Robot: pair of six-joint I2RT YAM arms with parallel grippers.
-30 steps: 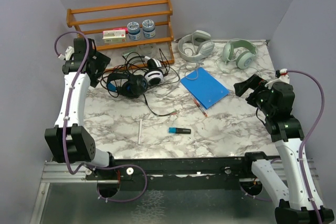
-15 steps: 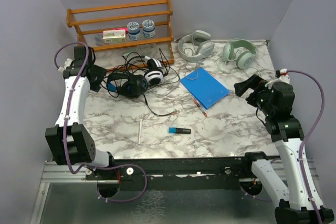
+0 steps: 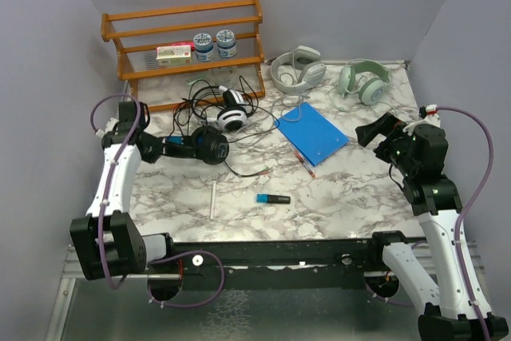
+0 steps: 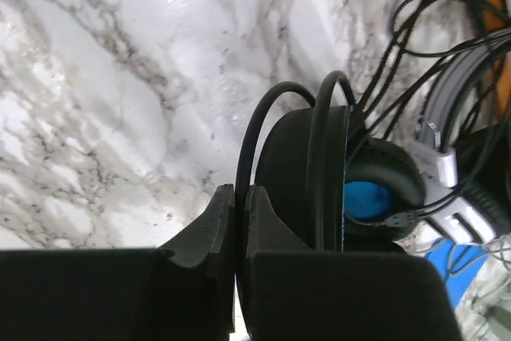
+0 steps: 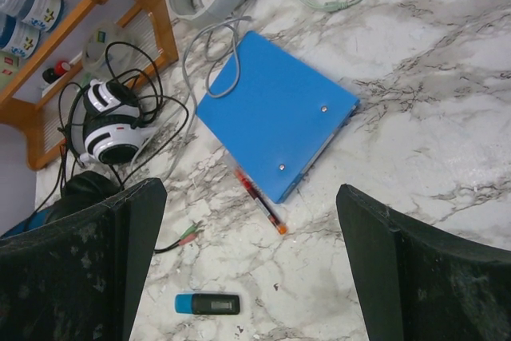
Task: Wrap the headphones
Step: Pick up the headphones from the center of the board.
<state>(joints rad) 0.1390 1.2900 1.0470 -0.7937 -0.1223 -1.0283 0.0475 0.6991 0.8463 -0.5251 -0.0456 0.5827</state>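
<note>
The black headphones (image 3: pixel 206 145), with blue inside the ear cups (image 4: pixel 370 197), lie at the left of the marble table, their thin cable trailing right to a plug (image 3: pixel 259 173). My left gripper (image 3: pixel 166 148) is shut on one thin black arc of their headband (image 4: pixel 254 129), the cup just beyond the fingertips (image 4: pixel 219 205). A white-and-black pair (image 3: pixel 233 116) sits behind in tangled cable. A pale grey-white pair (image 3: pixel 297 68) and a pale green pair (image 3: pixel 363 79) lie at the back. My right gripper (image 3: pixel 375 129) hangs open at the right, empty (image 5: pixel 247 197).
A wooden rack (image 3: pixel 184 37) with jars stands at the back left. A blue folder (image 3: pixel 313 133) lies mid-table with a red pen (image 3: pixel 306 164) at its near edge. Nearer the front lie a blue-capped black marker (image 3: pixel 272 199) and a white stick (image 3: pixel 213 199).
My left gripper came down and toward the front, then shut on the black headphones' headband. The headphones shifted with it, nearer and turned on edge. The right arm has not moved.
</note>
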